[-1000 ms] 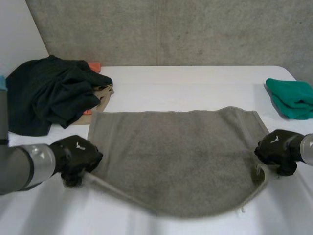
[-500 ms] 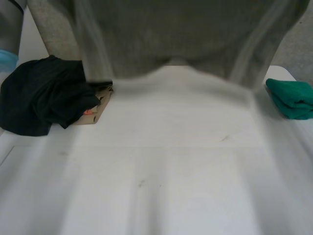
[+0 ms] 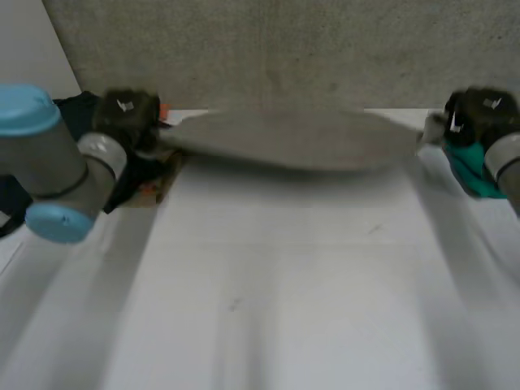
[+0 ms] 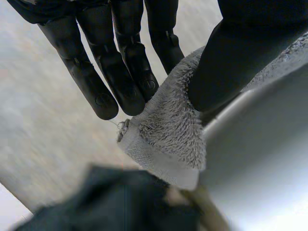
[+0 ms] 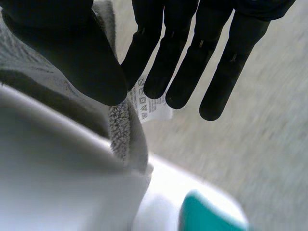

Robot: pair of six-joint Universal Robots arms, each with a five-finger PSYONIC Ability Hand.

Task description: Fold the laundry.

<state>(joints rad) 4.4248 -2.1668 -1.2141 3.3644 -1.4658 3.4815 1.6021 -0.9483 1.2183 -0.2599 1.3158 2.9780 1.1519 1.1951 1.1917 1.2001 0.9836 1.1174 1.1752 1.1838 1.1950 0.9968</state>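
You're mid-spread, by my reading: the grey towel is stretched across the upper middle of the head view, above the table's far edge; your left hand pinches one corner between thumb and straight fingers; your right hand pinches the opposite corner likewise, beside the label. Next, I judge, lay it flat; the white table lies bare through centre and lower frame; mind the dark clothes pile at upper left and the green cloth at upper right, each just beside a hand.
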